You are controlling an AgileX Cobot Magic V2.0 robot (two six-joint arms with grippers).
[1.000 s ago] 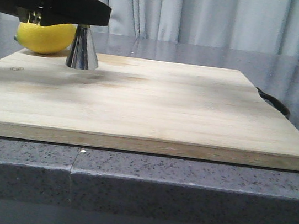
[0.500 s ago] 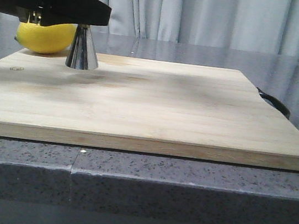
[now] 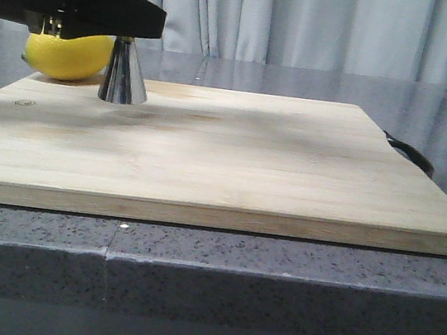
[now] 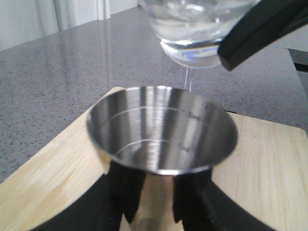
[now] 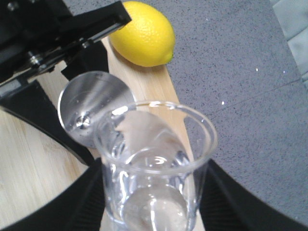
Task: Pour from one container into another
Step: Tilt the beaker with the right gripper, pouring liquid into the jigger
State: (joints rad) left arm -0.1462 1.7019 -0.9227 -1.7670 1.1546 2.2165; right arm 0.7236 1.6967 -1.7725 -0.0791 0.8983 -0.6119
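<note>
The glass beaker is clear and thin-walled, with a rounded rim and a little clear liquid pooled at its bottom; in the right wrist view it sits clamped between the dark fingers of the right tool, and it hangs in the air above and just beside the jigger. From the left wrist view the beaker's base shows over the far edge of the jigger's mouth, with a thin thread of liquid running down from it just beyond the rim. The jigger is shiny steel, its upper cup wide open and lined with faint engraved measure rings and tiny markings on the inner wall; the cup looks empty or nearly so, though I cannot tell for certain. The left tool grips the jigger around its narrow part, black fingers pressed to either side. In the front view the jigger's lower cone stands upright on the back left part of a pale wooden cutting board, with the left tool's black body crossing above it. A yellow lemon lies just beside the jigger, at the board's rear left corner. The board rests on a grey speckled worktop, and pale curtains hang behind.
</note>
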